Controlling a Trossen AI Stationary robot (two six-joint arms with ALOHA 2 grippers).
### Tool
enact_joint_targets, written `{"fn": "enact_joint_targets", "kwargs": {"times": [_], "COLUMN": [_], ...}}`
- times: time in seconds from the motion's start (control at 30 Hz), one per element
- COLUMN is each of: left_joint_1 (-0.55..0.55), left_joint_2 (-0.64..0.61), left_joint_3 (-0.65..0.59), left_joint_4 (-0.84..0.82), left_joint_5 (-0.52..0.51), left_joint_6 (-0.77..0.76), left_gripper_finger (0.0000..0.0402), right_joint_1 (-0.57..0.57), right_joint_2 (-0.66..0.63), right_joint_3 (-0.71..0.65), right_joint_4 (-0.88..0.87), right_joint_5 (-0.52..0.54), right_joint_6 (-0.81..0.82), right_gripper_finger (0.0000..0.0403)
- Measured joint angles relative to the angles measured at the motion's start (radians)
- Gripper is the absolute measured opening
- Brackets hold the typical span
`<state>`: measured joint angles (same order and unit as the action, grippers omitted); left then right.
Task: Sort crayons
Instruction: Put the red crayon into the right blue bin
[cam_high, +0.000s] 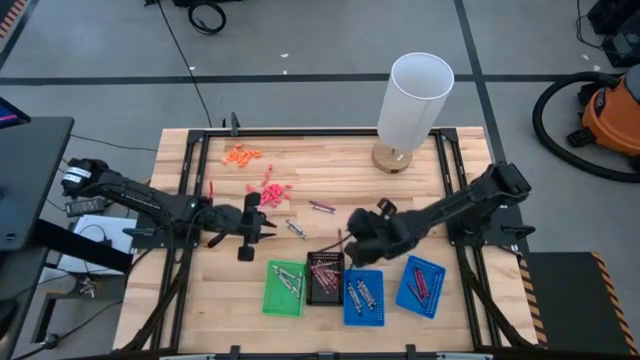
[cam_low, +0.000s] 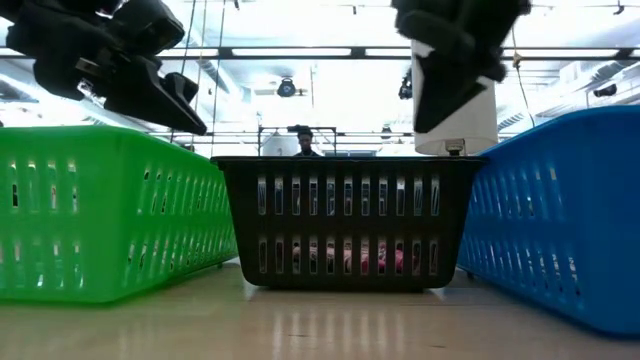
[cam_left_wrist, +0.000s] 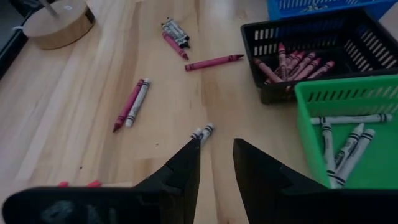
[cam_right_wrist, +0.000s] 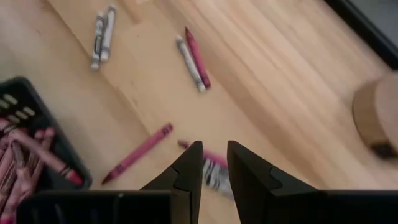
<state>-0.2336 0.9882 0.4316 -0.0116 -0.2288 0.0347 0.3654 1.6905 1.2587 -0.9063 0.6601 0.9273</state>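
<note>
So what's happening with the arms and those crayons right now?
Left gripper open, empty, over two grey crayons. Right gripper open above a crayon pile. Black tray partly filled. Nothing in the way.

Two black jointed arms, left arm (cam_high: 140, 198) with a white label near its base, right arm (cam_high: 450, 208), each ending in matte black wedge-shaped fingers (cam_left_wrist: 180, 177).

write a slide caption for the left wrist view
Left gripper, fingers open, hovers over loose crayons on the wooden table, beside the black tray and green tray.
</note>
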Motion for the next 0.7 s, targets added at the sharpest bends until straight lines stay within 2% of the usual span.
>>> {"fn": "enact_joint_targets", "kwargs": {"times": [0.17,0.43,0.57,0.7], "left_joint_1": [-0.026,-0.042,-0.037,-0.036], "left_joint_2": [0.000,0.000,0.000,0.000], "left_joint_3": [-0.008,-0.206,-0.265,-0.291], "left_joint_4": [0.022,0.405,0.504,0.513], "left_joint_5": [-0.003,-0.004,-0.006,-0.012], "left_joint_6": [-0.017,-0.015,-0.016,-0.026], "left_gripper_finger": [0.0105,0.0105,0.0105,0.0105], "right_joint_1": [-0.083,-0.191,-0.237,-0.278], "right_joint_2": [0.000,0.000,0.013,0.057], "right_joint_3": [0.000,0.000,0.000,0.000], "right_joint_4": [0.059,0.278,0.353,0.436], "right_joint_5": [-0.006,-0.088,-0.118,-0.156], "right_joint_6": [-0.138,-0.414,-0.506,-0.580], "right_gripper_finger": [0.0083,0.0083,0.0083,0.0083]}}
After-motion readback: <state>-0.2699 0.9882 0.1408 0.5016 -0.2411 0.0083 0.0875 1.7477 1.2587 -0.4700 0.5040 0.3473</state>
